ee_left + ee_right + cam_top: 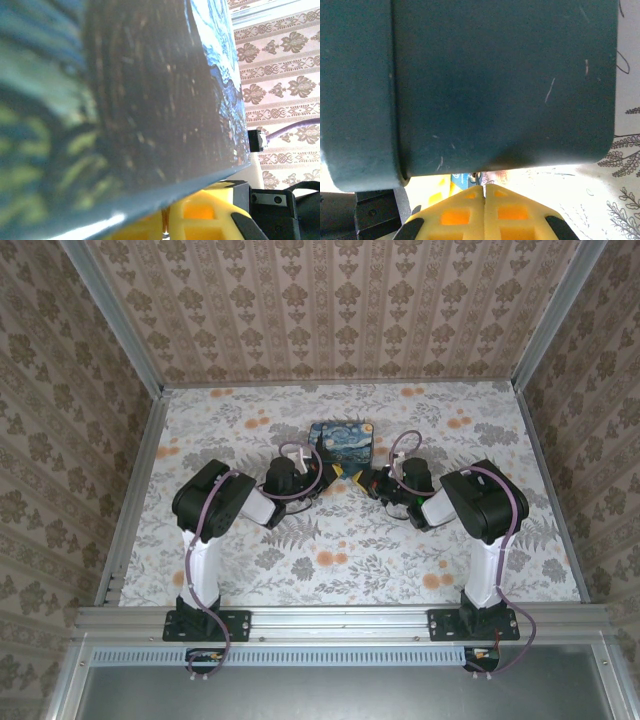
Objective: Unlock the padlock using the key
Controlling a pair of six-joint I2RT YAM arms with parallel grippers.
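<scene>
Top external: left hand [330, 472] and right hand [362, 480] meet tip to tip beside the printed box [342, 438] near the tabletop's far edge, both pressed together. The padlock and key are too small to place, likely between the tips.

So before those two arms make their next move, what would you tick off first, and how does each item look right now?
1. Right gripper closed: ok, the tips meet with no gap.
2. Left gripper closed: ok, shut at the bottom of its wrist view.
3. Key in a grip: cannot tell, it is too small to pick out.
4. Padlock located: cannot tell, for the same reason.
5. Clearance from the printed box: not ok, it looms right in front of both wrist cameras.
6. Grippers clear of each other: cannot tell, they sit very close together in the top view.
</scene>
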